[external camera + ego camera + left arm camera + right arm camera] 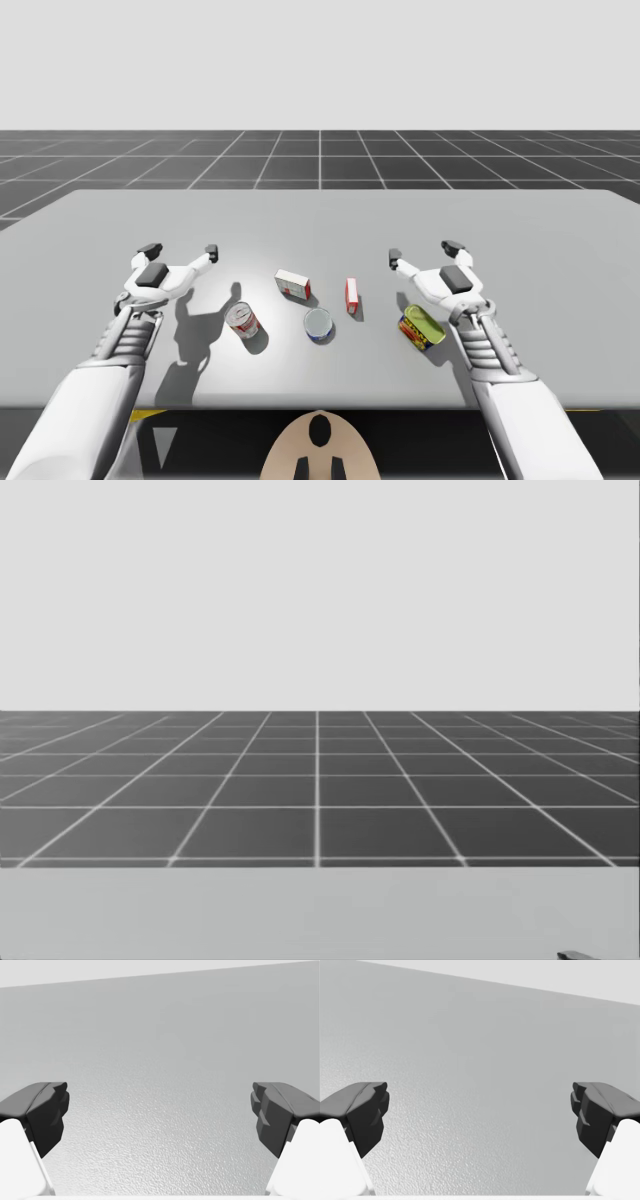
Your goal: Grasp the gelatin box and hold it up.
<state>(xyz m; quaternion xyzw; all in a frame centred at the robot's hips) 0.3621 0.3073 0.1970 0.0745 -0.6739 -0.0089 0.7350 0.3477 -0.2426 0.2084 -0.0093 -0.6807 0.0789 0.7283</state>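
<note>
Your left tool (160, 1115) and right tool (480, 1115) stand wide apart, their dark blocky fingertips gripping nothing above the pebbled grey desk (165, 1085). The high view gives you the things between the arms: a flat red-and-white box (293, 285) and a thin red box (352, 294) standing on edge, though you cannot tell which one is the gelatin box. Nearer you are an upright red can (243, 320), a blue can (318, 324) and a green tin (423, 326).

Grey table (320, 215), dark gridded floor (320, 155), red-white box (293, 285), blue can (319, 324), green-yellow can (422, 327)

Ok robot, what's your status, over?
Open and empty: left gripper, right gripper. Untouched mid-table: red-and-white box, thin red box; either could be gelatin. Nearby: blue can.
</note>
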